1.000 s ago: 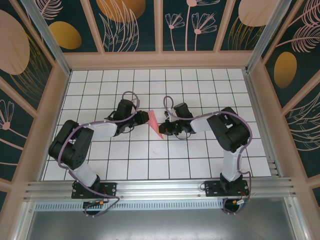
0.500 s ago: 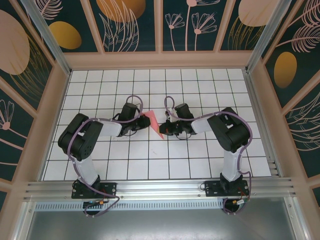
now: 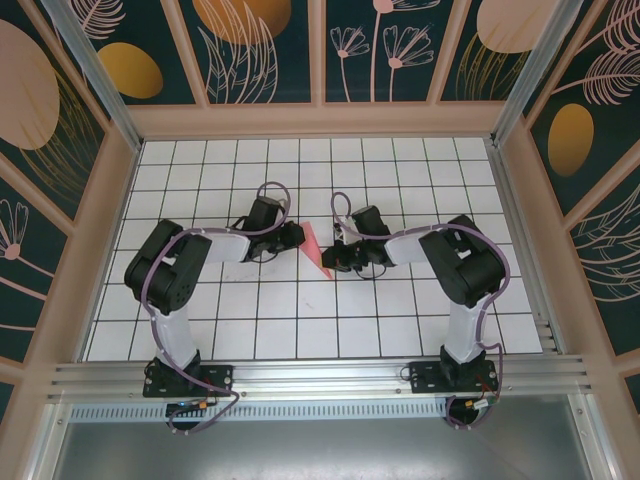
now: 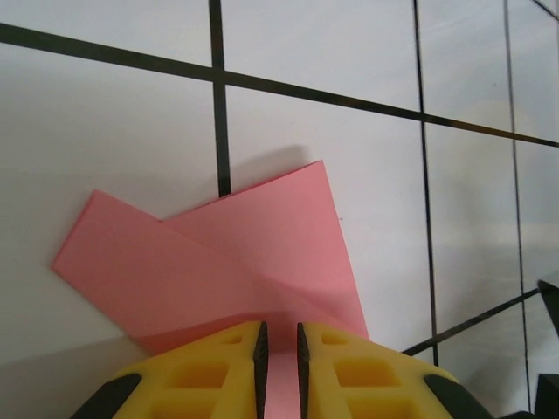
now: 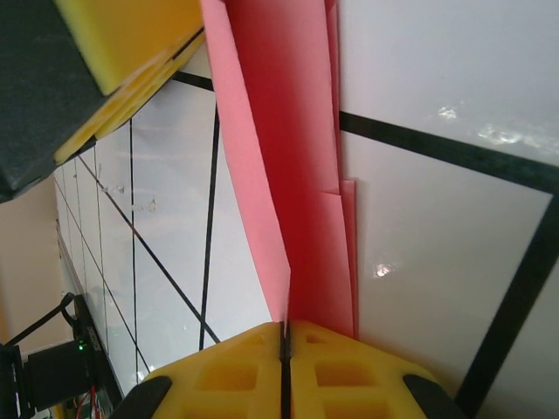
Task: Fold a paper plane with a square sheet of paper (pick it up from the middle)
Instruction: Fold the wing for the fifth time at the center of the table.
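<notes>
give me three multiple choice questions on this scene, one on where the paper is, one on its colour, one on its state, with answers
1. Where is the paper?
A) between the left gripper and the right gripper, near the middle of the table
B) at the table's far left corner
C) on the rail by the arm bases

2. What colour is it?
A) white
B) pink
C) blue

3. What state is it in?
A) flat and unfolded
B) crumpled into a ball
C) folded, with layers overlapping

Answers:
1 A, the top view shows it between the two sets of fingertips.
2 B, it reads pink in every view.
3 C, the left wrist view shows one flap lying across another.
</notes>
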`<state>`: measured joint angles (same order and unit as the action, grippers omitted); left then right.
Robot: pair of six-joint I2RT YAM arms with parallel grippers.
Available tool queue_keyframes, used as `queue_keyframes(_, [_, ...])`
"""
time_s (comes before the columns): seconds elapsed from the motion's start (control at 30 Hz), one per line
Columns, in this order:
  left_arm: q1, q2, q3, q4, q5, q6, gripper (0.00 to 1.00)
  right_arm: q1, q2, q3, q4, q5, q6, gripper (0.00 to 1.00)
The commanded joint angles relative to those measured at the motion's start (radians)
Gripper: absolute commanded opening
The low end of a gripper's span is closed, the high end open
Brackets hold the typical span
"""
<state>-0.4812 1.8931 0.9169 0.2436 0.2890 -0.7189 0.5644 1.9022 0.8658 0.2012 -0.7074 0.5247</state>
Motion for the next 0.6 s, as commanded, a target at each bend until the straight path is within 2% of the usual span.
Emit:
queue_keyframes(0.0, [-0.004,0.039,0.048,-0.117,-0.06,0.027,0.19,-0.011,-0.007,-0.014,-0.145,0.032,-0.035,0.12])
queue_keyframes(0.37, [-0.016,0.091,0.131,-0.247,-0.158,0.064,0.19,-0.012,-0.044,-0.017,-0.172,0.026,-0.034,0.15])
queue_keyframes(0.57, [-0.023,0.102,0.146,-0.273,-0.181,0.062,0.18,-0.012,-0.053,-0.031,-0.201,0.031,-0.043,0.1])
